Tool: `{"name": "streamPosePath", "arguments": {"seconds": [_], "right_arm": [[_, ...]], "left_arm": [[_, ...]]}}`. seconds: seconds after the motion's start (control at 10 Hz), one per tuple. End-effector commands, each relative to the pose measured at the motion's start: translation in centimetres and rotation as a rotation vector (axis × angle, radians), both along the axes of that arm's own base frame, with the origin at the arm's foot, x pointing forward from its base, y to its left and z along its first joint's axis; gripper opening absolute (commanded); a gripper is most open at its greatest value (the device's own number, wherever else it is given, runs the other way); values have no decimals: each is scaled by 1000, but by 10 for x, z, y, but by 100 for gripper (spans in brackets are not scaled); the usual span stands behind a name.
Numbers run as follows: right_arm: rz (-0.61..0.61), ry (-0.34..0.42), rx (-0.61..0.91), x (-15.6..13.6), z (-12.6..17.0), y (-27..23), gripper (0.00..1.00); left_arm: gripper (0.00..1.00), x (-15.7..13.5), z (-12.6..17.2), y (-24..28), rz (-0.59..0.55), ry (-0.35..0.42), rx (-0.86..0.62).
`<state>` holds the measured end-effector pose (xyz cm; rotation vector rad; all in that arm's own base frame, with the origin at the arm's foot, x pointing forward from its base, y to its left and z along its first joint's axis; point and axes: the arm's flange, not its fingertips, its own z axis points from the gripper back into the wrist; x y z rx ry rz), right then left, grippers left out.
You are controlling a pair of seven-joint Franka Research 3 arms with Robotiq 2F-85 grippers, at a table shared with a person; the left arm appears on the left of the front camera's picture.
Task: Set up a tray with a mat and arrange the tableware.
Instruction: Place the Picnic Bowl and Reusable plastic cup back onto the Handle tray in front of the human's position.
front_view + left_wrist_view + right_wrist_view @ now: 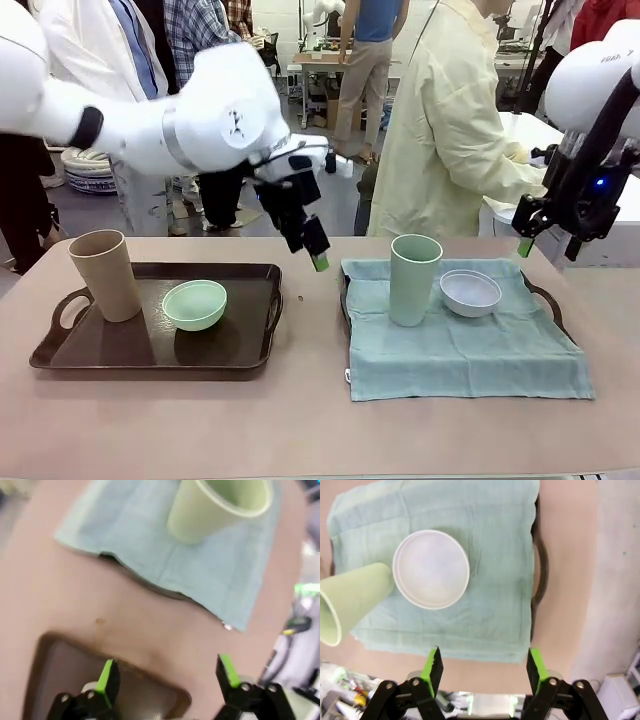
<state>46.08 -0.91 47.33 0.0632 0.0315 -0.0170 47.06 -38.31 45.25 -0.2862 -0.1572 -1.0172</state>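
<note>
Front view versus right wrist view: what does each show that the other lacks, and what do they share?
Front, not right wrist: tall tan handleless cup and small mint green round bowl on a dark brown tray. Right wrist, not front: both green pads of the right end effector, spread open. Shared: tall sage green cup, small white round bowl and pale teal cloth mat.

White bowl point(431, 569) just beside sage green cup point(355, 600) on teal mat point(490, 555), gripper point(485, 652) jaws wide apart
</note>
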Motion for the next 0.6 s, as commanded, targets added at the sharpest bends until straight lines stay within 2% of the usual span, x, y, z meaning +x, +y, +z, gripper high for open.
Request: {"name": "streamPosePath", "arguments": {"seconds": [0.0,0.3,0.4,0.5], "right_arm": [[-20,2,-41,-15,17,5,86],[-12,40,-12,-8,14,7,86],[-5,-2,-7,-17,24,4,86],[-5,-2,-7,-17,24,4,86]], "left_arm": [[100,-1,39,-37,159,42,110],[100,10,74,-54,395,-121,228],[100,10,79,-52,379,-118,236],[100,-1,74,-40,323,-103,160]]}}
